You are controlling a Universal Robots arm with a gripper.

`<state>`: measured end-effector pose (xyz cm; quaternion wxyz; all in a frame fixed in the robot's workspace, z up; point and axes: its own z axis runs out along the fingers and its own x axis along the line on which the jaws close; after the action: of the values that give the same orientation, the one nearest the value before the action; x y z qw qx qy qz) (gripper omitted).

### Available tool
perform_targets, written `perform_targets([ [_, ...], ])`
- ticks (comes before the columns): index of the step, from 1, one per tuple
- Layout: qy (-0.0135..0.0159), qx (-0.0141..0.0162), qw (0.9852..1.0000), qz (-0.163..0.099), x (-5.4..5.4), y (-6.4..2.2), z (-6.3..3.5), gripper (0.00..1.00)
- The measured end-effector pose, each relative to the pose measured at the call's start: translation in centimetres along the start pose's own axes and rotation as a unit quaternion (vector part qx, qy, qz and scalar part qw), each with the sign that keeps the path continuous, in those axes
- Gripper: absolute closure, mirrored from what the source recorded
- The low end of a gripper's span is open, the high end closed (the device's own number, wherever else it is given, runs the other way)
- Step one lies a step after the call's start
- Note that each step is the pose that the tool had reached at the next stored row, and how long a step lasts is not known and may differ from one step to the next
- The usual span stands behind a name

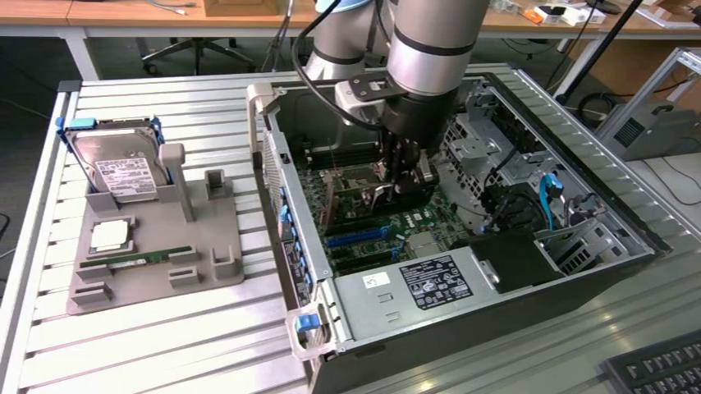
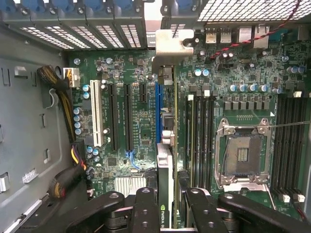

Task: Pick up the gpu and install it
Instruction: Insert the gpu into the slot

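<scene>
Black gripper fingers [image 2: 146,208] crowd the wrist view's foreground, clamped on the thin dark expansion card, the gpu [image 2: 165,194], which is seen edge-on with its silver metal bracket [image 2: 174,47] at the far end near the case's perforated rear slot covers [image 2: 87,34]. Beneath it spreads the green motherboard [image 2: 136,111], the card hanging just beside the long blue expansion slot [image 2: 158,111], with black slots and a white slot [image 2: 96,119] farther off and the bare silver processor socket [image 2: 243,153] on the other side. From the exterior view, the silver-and-black robot arm [image 1: 432,49] reaches down into the open black computer tower [image 1: 460,246] lying on its side on the slatted metal table [image 1: 153,345], its gripper [image 1: 400,176] low over the board with the card between its jaws. On the exterior view's left, a grey parts holder [image 1: 208,254] carries a silver hard drive with a white label [image 1: 123,172] and a narrow green memory stick [image 1: 137,258]. The pick appears done and the installing step is in hand; seating the card would call for lining its edge squarely over the slot and its bracket with the rear opening, then pressing straight down.
</scene>
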<state>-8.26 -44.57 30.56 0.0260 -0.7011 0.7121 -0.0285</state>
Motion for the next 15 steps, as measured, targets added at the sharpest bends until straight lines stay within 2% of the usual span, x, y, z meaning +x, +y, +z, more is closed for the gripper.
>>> perform_targets([
  [2, 0.0001, 0.0001, 1.0000, 0.000, 0.0, 0.86, 0.09, 0.73],
  [6, 0.0000, 0.0001, 1.0000, 0.000, 0.1, 1.12, 0.64, 0.73],
  [15, 0.0000, 0.0001, 1.0000, 0.000, 0.5, 2.00, 1.00, 0.73],
])
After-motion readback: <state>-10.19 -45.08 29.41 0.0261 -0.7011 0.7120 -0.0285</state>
